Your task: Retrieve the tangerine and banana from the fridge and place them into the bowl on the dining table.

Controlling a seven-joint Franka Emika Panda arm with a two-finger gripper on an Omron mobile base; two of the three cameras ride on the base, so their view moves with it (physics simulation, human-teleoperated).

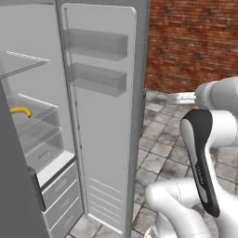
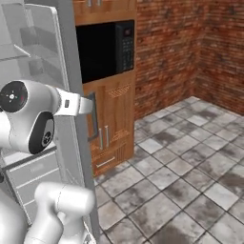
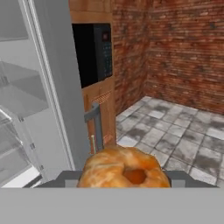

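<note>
claw (image 3: 124, 183): clenched on the small round orange tangerine (image 3: 124, 170), fruit wedged between the two dark finger tips, right at the claw's front.
fridge: tall grey double-door fridge (image 1: 100, 116) stood open, off to the claw's left; glass shelves and white drawers inside.
banana: small curved yellow banana (image 1: 21, 111) lay on a glass shelf inside the fridge, well apart from the claw.
surroundings: brown wooden cabinet with black microwave (image 3: 92, 52) ahead of the claw, brick wall (image 3: 175, 52) beyond, to its right.
progress: tangerine was out of the fridge and in hand, judged roughly a quarter done; left: carry it to the bowl, fetch banana, place both.
</note>
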